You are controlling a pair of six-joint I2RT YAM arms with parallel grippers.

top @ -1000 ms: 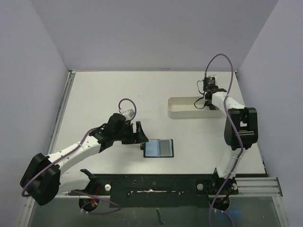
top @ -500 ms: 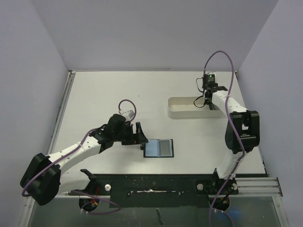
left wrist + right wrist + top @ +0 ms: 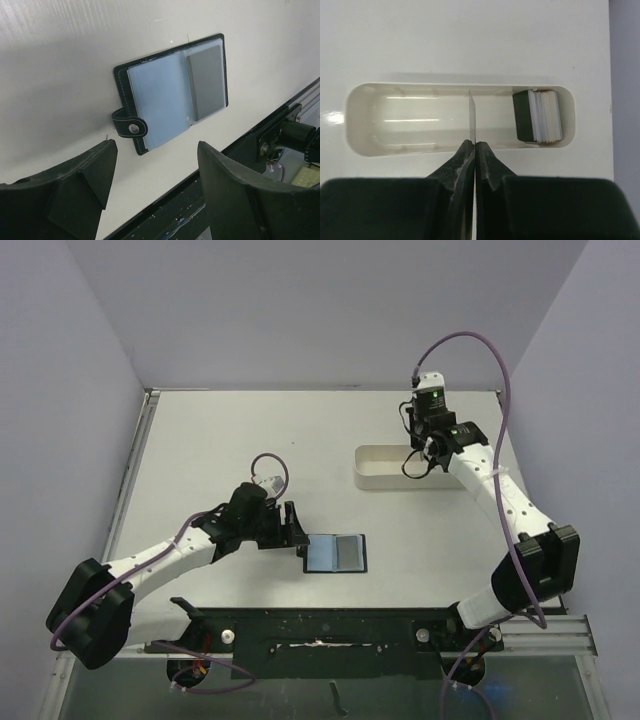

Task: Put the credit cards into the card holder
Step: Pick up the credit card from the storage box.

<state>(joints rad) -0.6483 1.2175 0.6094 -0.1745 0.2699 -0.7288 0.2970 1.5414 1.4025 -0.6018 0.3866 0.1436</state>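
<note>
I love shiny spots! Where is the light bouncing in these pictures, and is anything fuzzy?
Right wrist: light streaks shine inside the tray, with a bright spot just left of it; the right gripper, shut on a card, looks dark and soft. Left wrist: the left gripper is dark and fuzzy, the card holder sharp. Top: even light, faint shadows.

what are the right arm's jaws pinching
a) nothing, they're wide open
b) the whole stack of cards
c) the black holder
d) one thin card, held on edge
d: in the right wrist view the right jaws are shut on one thin card, seen edge-on, while the stack sits in the tray.
</note>
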